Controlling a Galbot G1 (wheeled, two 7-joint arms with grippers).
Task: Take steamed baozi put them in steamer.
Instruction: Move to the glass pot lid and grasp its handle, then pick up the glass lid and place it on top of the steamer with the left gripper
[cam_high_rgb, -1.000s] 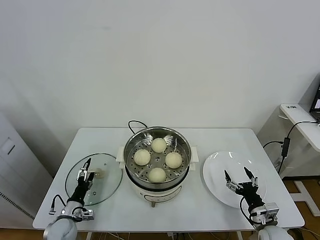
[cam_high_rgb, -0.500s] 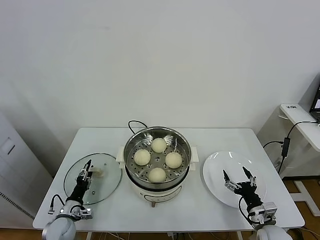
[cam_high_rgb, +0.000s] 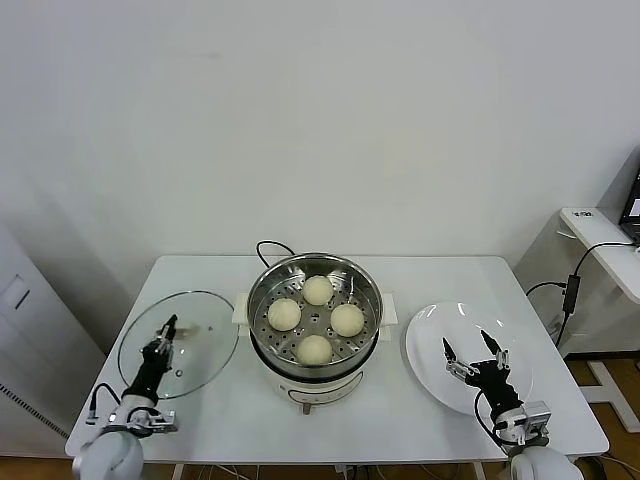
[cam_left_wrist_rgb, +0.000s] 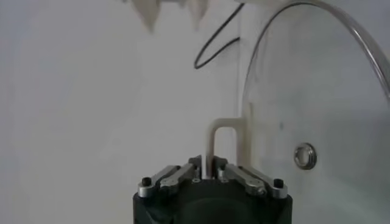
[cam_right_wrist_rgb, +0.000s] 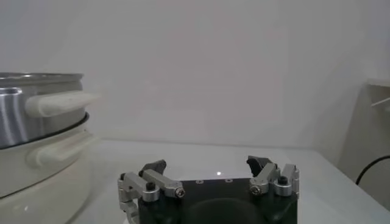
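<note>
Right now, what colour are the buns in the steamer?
Cream-white, all four buns; clearest in the head view.

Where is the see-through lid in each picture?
Head view: the lid is held above the table, left of the steamer, with the left gripper shut on its white handle.
Left wrist view: the lid fills the right side, its handle pinched between the fingers.
Right wrist view: not in it.
Shared landmark: the steamer, though the left wrist view shows only its cord.
</note>
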